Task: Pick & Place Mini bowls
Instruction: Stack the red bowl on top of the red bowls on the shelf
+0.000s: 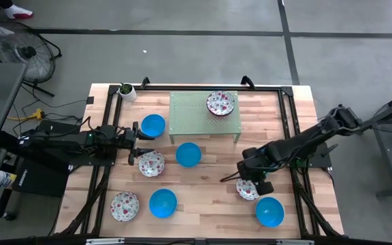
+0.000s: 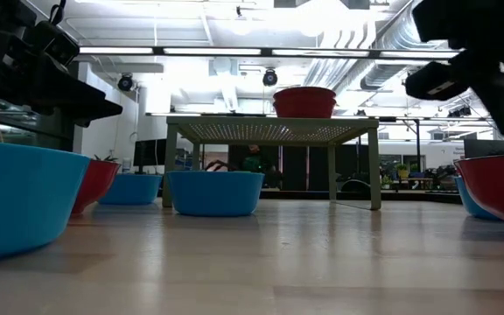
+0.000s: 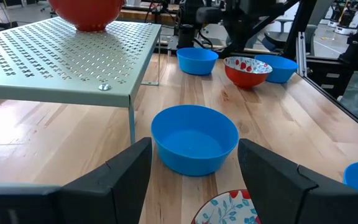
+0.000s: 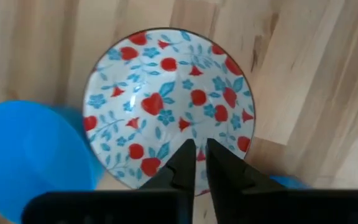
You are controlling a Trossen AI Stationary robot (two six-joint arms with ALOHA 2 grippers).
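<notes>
the right gripper (image 4: 195, 163) is poised directly above a floral bowl (image 4: 169, 109) near the table's front right corner, its two dark fingers (image 4: 180, 165) drawn almost together with only a thin gap between them and nothing held. whether the tips touch the bowl cannot be told. a blue bowl (image 1: 269, 210) is seen just beside that floral bowl, closer to the front edge.

the left gripper (image 3: 194, 177) is held well above the left part of the table, its fingers spread wide and empty. a second floral bowl (image 1: 151, 163) lies below its tips, and a blue bowl (image 3: 194, 138) sits just beyond them toward the table's middle.

a pale green perforated stand (image 1: 204, 116) is placed toward the back edge, with a floral bowl (image 1: 220, 103) resting on top of it. another blue bowl (image 1: 153, 125) is found beside the stand's left side. near the front edge, left of centre, a floral bowl (image 1: 124, 205) and a blue bowl (image 1: 162, 203) sit side by side. a small white pot with a green plant (image 1: 126, 91) stands at the back left corner.
</notes>
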